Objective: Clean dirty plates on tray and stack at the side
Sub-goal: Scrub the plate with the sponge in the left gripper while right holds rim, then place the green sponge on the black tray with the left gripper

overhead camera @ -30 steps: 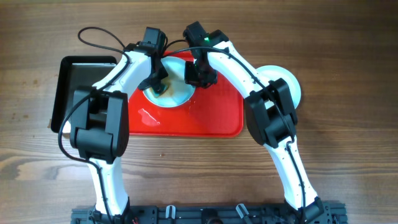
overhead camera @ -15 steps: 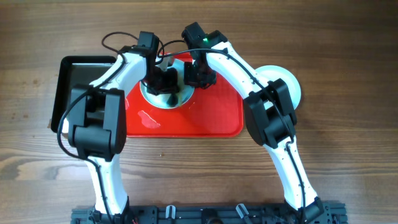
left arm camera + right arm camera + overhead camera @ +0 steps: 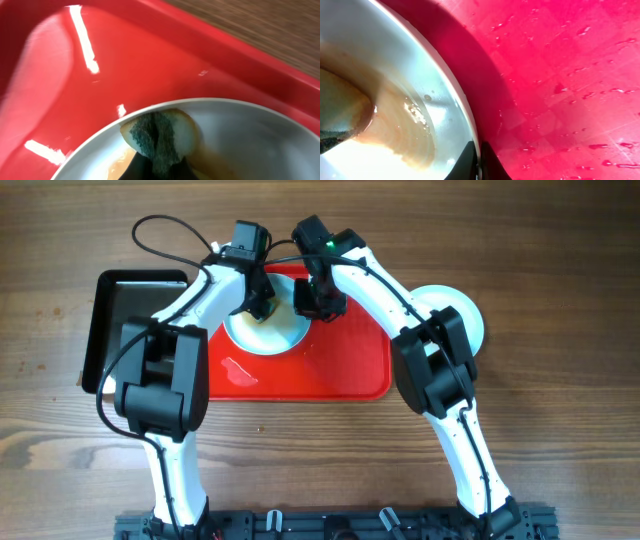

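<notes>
From above, the left gripper (image 3: 256,300) and right gripper (image 3: 318,300) both hang over a white plate (image 3: 268,340) on the red tray (image 3: 340,365). Another plate (image 3: 472,320) sits off the tray, far to the right gripper's side.

The left wrist camera shows the left gripper pinching a green sponge (image 3: 160,134) tight, pressed on the plate just ahead.

The right wrist camera shows the right gripper squeezing the plate's rim, brown smear (image 3: 400,135) close by.

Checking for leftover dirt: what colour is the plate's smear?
Orange-brown smear on the plate, clearest in the right wrist view.
</notes>
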`<state>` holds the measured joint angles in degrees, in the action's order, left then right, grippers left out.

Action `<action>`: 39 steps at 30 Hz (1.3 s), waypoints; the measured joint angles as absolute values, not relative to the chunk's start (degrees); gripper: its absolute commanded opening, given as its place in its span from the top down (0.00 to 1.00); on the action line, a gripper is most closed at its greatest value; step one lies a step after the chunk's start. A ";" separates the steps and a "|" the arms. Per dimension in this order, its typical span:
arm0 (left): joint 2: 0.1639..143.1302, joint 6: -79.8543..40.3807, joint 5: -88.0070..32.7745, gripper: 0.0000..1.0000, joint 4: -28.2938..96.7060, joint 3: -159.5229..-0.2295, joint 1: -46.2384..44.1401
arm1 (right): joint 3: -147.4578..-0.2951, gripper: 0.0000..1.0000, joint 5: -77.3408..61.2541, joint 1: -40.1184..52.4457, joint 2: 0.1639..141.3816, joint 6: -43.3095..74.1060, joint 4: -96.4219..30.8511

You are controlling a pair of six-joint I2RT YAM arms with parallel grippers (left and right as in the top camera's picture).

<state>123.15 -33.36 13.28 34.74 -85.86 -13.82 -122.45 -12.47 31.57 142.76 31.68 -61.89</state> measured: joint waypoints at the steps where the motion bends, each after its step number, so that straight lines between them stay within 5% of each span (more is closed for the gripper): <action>1: 123.15 -34.09 14.81 0.96 35.55 -85.86 -14.09 | -122.45 0.96 -12.62 31.64 142.76 31.68 -61.84; 9: 122.98 -30.55 8.64 0.96 55.53 -88.38 -12.47 | -122.45 0.96 -12.95 32.12 142.76 31.20 -62.37; 19: 123.90 -17.32 -11.03 0.96 65.21 -92.75 -8.54 | -122.45 0.96 -12.97 32.12 142.76 30.13 -62.41; 31: 112.20 -16.86 3.66 0.96 67.37 -99.61 3.81 | -122.45 0.96 -12.99 32.12 142.76 29.93 -62.37; 38: 112.71 -20.16 6.63 0.96 55.90 -88.95 13.10 | -122.45 0.96 -13.02 32.12 142.76 29.93 -62.35; 39: 112.73 -20.29 6.66 0.88 54.33 -87.26 13.26 | -122.45 0.96 -12.99 32.12 142.76 29.93 -62.35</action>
<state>112.73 -20.29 6.66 54.33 -87.26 13.26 -122.45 -12.99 32.12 142.76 29.93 -62.35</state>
